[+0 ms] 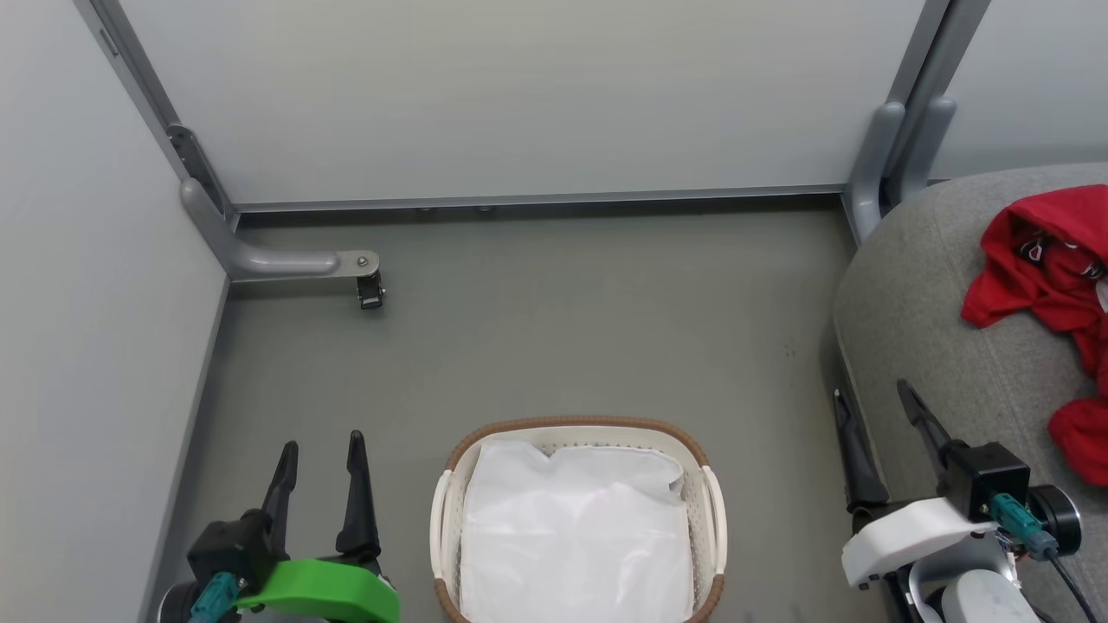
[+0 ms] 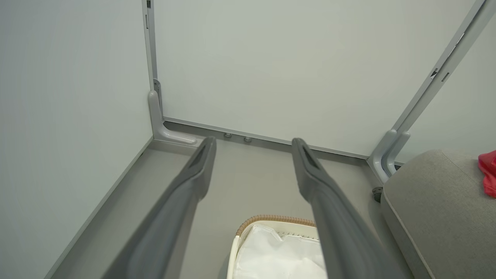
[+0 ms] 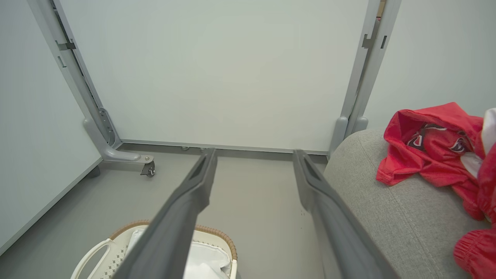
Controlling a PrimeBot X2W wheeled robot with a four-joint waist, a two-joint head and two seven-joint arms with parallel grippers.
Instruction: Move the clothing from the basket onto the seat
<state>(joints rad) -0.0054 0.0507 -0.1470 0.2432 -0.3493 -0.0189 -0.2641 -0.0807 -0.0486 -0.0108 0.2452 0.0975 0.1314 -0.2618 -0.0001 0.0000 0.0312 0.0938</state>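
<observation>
Red clothing (image 1: 1043, 277) heaped on grey seat (image 1: 917, 346), far right. It lies up and to the right of right gripper (image 1: 870, 389), well apart, no contact. Right gripper jaws spread wide, nothing held, fingers at seat's left edge. Left gripper (image 1: 322, 443) also wide open, empty, just left of basket (image 1: 571, 426); white cloth (image 1: 571, 536) lies in basket

Basket (image 1: 571, 423) on floor (image 1: 563, 329), centre front; cloth sheet (image 1: 576, 536) inside it. Seat (image 1: 935, 346) right of basket, apart. Clothing (image 1: 1047, 268) on seat, far right. Left gripper (image 1: 322, 443) left of basket; right gripper (image 1: 870, 389) at seat edge. Partition panel (image 1: 519, 104) behind.
</observation>
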